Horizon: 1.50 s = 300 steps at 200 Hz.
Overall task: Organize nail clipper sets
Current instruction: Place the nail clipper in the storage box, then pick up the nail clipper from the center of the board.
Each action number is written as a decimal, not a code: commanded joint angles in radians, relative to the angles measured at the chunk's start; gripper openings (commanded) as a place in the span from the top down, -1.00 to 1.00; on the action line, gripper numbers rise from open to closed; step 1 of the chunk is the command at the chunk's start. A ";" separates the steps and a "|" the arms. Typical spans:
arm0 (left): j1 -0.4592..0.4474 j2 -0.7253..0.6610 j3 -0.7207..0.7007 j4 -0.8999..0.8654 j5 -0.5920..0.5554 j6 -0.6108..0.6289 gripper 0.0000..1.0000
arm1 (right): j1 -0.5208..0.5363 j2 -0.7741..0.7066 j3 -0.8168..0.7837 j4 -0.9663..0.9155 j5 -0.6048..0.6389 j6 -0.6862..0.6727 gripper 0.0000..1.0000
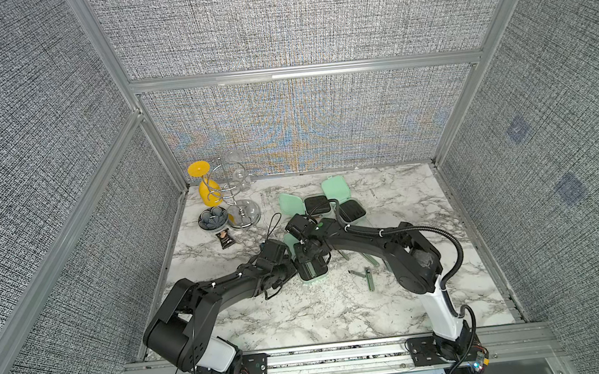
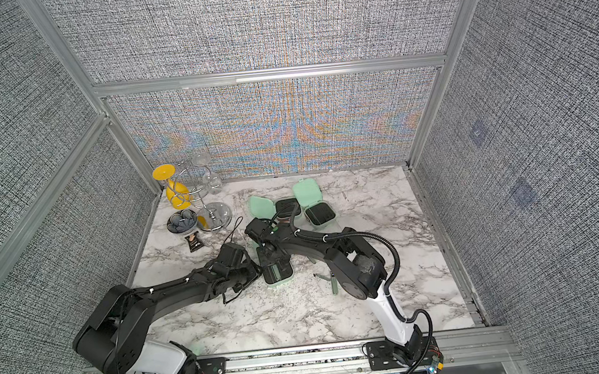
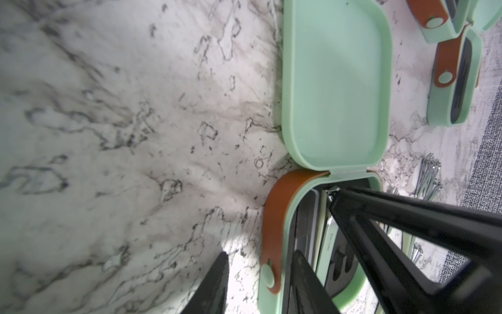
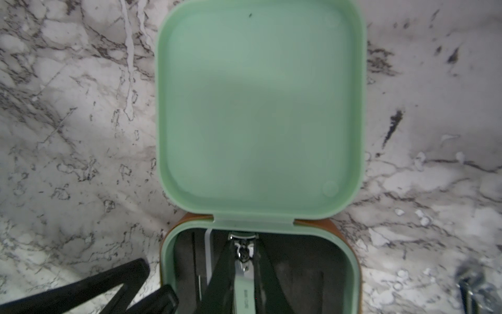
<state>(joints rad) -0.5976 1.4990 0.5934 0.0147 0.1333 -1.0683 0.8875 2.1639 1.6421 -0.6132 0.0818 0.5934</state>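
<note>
At the far left of the marble counter (image 1: 303, 315), a wire rack (image 1: 243, 217) holds a yellow glass (image 1: 208, 193) and a clear glass (image 1: 239, 173). A dark flower-shaped dish (image 1: 212, 218) and a small black packet (image 1: 226, 238) sit just in front of it. Toward the middle, the left claw (image 3: 261, 255) is clenched on the side wall of the near case (image 1: 314, 278), one finger outside by the orange strap (image 3: 274, 223) and the other inside the base. This case lies open with its mint lid (image 4: 260, 108) flat on the counter. The right claw (image 4: 243, 239) reaches into the black interior and grasps a nail clipper (image 4: 244, 282) between its fingers. Behind it, two more mint cases stand open side by side, the left far case (image 1: 317, 205) and the right far case (image 1: 352, 211). I cannot tell whether tools lie in their black bases. To the right of the near case, loose tools (image 1: 369, 280) lie on the bare counter beside the right arm.
</note>
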 commanded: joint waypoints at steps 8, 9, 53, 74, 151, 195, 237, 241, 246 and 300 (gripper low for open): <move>0.001 0.000 -0.010 -0.099 -0.001 -0.002 0.18 | 0.006 0.027 -0.017 -0.077 -0.031 0.010 0.70; 0.001 -0.001 -0.010 -0.099 -0.001 -0.002 0.18 | 0.006 0.027 -0.016 -0.076 -0.031 0.010 0.70; 0.001 -0.020 -0.002 -0.121 -0.006 0.010 0.18 | 0.005 -0.003 0.056 -0.114 0.004 -0.028 0.61; 0.001 -0.036 0.002 -0.136 -0.011 0.020 0.18 | 0.001 -0.029 0.100 -0.132 0.025 -0.055 0.43; 0.001 -0.133 0.005 -0.184 -0.031 0.064 0.18 | -0.047 -0.222 -0.021 -0.175 0.118 -0.093 0.35; 0.001 -0.213 0.011 -0.221 -0.052 0.100 0.18 | -0.119 -0.339 -0.206 -0.119 0.072 -0.234 0.35; 0.001 -0.258 0.002 -0.231 -0.071 0.102 0.18 | -0.172 -0.294 -0.252 -0.057 0.020 -0.358 0.30; 0.001 -0.262 0.002 -0.234 -0.076 0.102 0.18 | -0.177 -0.286 -0.252 -0.053 0.017 -0.365 0.29; 0.001 -0.267 0.002 -0.237 -0.081 0.102 0.18 | -0.184 -0.276 -0.252 -0.051 0.016 -0.370 0.28; 0.001 -0.288 0.008 -0.248 -0.106 0.097 0.18 | -0.223 -0.216 -0.267 -0.026 -0.003 -0.387 0.21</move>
<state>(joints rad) -0.5980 1.2152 0.5964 -0.2188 0.0517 -0.9760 0.6659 1.9358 1.3796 -0.6594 0.0986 0.2310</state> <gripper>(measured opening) 0.411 0.394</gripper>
